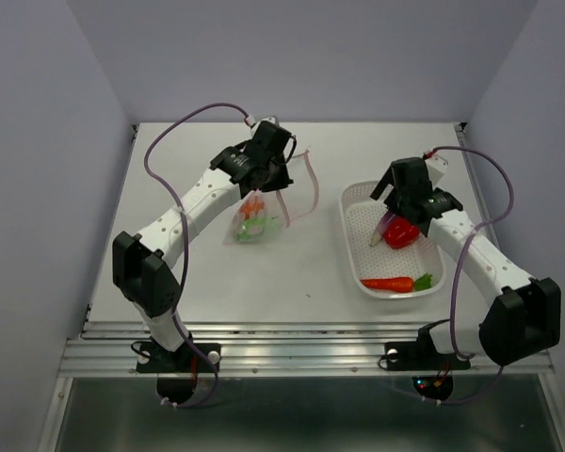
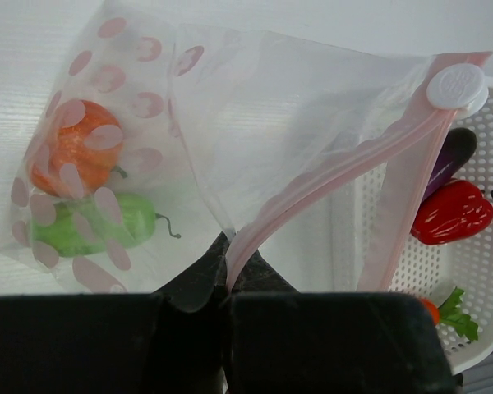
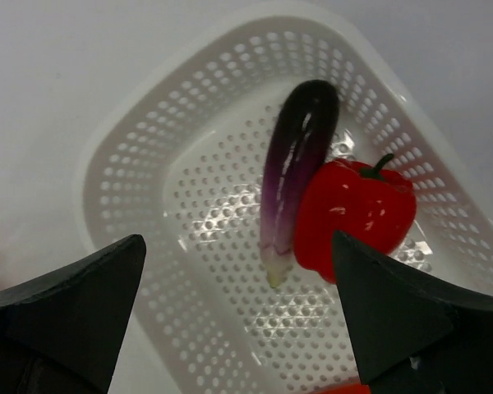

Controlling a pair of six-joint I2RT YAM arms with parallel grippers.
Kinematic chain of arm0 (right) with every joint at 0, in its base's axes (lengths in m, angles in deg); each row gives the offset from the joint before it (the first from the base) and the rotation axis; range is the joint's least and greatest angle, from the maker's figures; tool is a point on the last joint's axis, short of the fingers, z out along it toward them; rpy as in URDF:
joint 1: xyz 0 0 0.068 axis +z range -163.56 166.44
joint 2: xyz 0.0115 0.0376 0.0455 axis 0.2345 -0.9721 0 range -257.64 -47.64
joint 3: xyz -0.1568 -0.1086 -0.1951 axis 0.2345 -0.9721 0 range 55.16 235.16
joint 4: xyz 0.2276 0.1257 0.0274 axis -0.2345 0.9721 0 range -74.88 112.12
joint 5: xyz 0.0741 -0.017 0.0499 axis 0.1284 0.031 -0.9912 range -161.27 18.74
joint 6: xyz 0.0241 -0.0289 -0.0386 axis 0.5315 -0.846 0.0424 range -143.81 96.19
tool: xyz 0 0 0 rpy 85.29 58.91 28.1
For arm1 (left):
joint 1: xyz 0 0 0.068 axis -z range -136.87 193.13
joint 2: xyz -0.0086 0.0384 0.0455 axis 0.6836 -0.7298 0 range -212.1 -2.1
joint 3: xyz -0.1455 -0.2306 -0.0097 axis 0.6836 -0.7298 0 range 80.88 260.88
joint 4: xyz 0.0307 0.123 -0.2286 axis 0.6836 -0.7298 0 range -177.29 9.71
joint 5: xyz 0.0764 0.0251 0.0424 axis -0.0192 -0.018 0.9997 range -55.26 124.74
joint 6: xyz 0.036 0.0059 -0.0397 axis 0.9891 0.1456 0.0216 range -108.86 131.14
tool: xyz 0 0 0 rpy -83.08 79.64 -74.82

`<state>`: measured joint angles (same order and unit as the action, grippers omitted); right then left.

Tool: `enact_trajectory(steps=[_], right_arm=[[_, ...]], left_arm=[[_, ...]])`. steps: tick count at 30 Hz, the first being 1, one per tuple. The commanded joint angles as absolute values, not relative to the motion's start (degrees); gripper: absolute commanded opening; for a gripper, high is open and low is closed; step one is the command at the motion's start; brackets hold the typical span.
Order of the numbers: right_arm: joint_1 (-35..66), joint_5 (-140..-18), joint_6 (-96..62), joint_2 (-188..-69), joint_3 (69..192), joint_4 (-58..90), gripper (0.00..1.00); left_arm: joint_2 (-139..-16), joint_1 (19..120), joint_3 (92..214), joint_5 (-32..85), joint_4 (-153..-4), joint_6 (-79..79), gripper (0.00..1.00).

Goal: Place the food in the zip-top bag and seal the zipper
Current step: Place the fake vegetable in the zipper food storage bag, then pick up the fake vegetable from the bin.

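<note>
Right claw [image 3: 238,236] spread wide over the glossy purple toy eggplant [image 3: 300,164].
I see its length running near-to-far, between my fingers [image 3: 74,304], slightly right.

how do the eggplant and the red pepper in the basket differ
The eggplant is long and slim; the red pepper is squat and lobed. The eggplant is dark purple, paling toward one end; the red pepper is bright red with a dark green stem. Both are glossy and lie touching in the white basket.
</note>
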<state>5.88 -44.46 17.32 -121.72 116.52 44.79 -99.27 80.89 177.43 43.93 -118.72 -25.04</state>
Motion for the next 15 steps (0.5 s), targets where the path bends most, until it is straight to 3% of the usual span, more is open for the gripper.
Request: enact_trajectory(steps=[1, 15], right_arm=[[0.9, -46.8, 19.0, -124.5, 114.4, 48.8, 1.0], [-2.0, -41.7, 21.9, -131.2, 110.5, 49.2, 1.0]], left_arm=[[-95.9, 80.6, 177.6, 43.5, -116.5, -23.2, 0.0], [-96.8, 80.6, 176.9, 42.9, -115.8, -22.6, 0.0]])
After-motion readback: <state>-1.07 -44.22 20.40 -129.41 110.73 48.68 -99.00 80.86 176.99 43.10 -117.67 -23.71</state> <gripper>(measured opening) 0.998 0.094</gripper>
